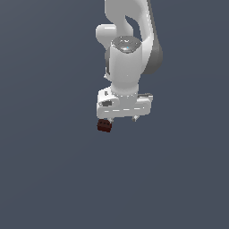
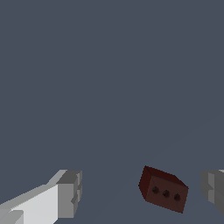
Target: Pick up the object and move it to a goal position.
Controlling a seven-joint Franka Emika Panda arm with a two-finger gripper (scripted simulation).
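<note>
The arm [image 1: 127, 49] looks like smooth, glossy white plastic. The fingertips [image 2: 70, 192] are matt grey. The cube [image 2: 163, 189] is dull dark red-brown, with three small dimples on one face.

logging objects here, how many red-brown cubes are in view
1. The cube sits under the gripper, between its open fingers, nearer one; none visibly hidden.

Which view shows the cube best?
The wrist view: the cube is large there, with three dark holes on one face, lying apart from both fingers. The exterior view shows only a small dark block under the gripper.
</note>
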